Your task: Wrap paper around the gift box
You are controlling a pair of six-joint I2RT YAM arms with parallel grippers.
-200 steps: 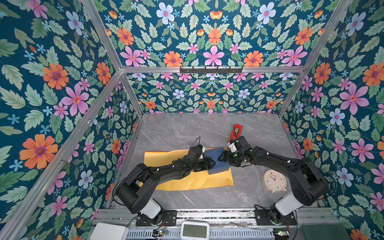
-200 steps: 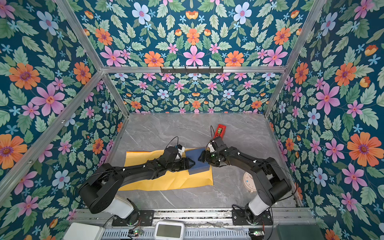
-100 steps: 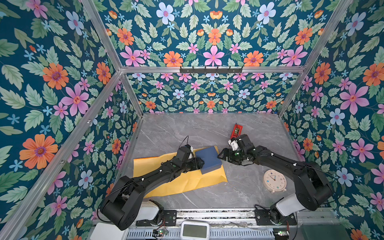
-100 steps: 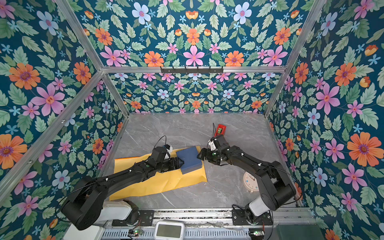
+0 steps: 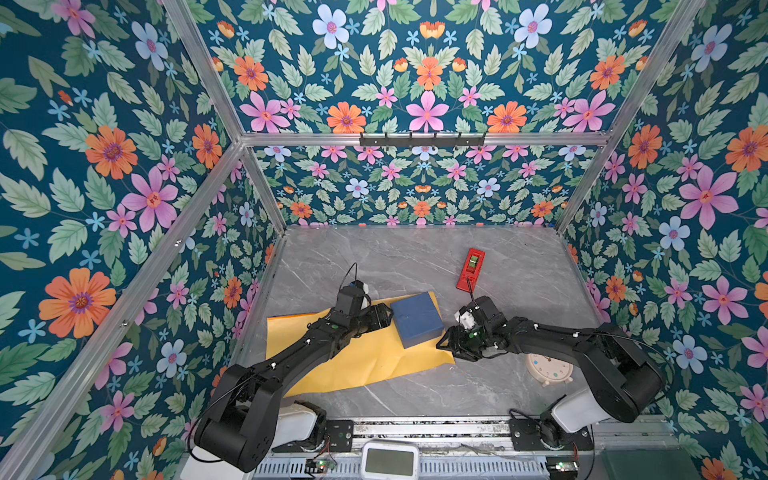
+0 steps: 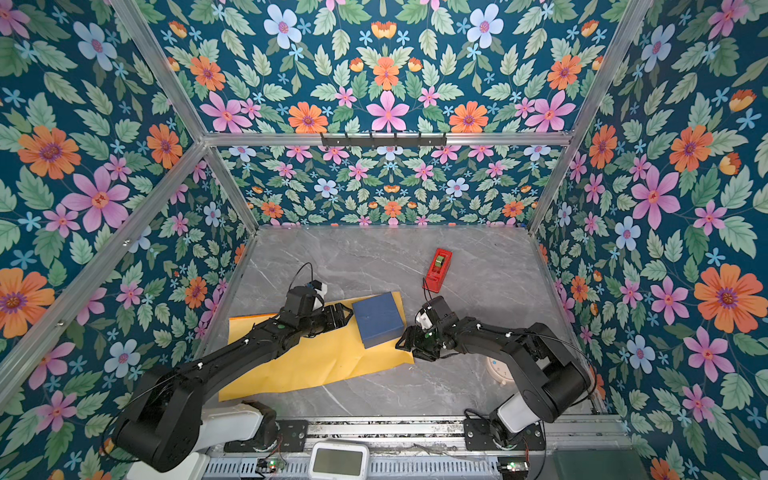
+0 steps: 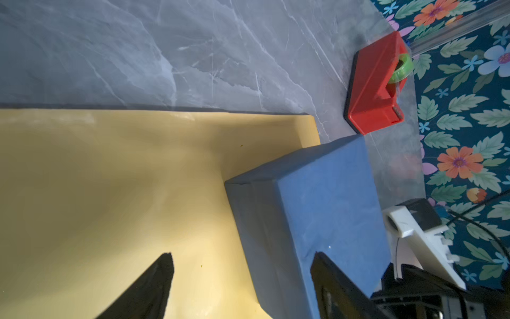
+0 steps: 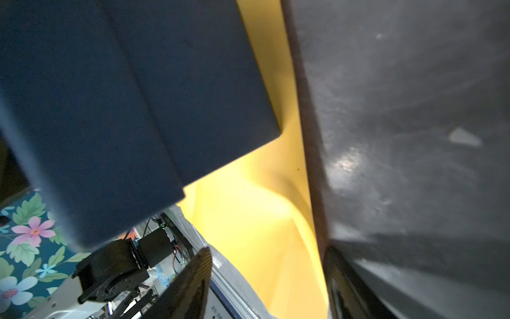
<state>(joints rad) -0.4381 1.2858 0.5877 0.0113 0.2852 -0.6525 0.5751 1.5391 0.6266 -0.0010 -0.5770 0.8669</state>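
Just now let go of the gift box (image 5: pixel 417 319) on both sides; a second back crowded it from left and right, now leaves it lying flat on the far right corner of the paper (image 5: pixel 353 365), blue face up; meanwhile dragged the paper askew on the table (image 5: pixel 395 257), right end farther back, left end nearer the front. Holds the left jaws spread wide just beside the box's left side, gripping nothing; holds the right jaws apart too, poised at the paper's right edge by the box's near corner, not closed on it. Looks like placing done and folding not begun. Mind the left arm (image 5: pixel 316 345) stretched across the paper, blocking a fold from that side; leave alone the red tape dispenser (image 5: pixel 471 269), well beyond the box; watch the clock (image 5: pixel 547 365) half under the right arm (image 5: pixel 552 336), near the paper's corner yet apart.
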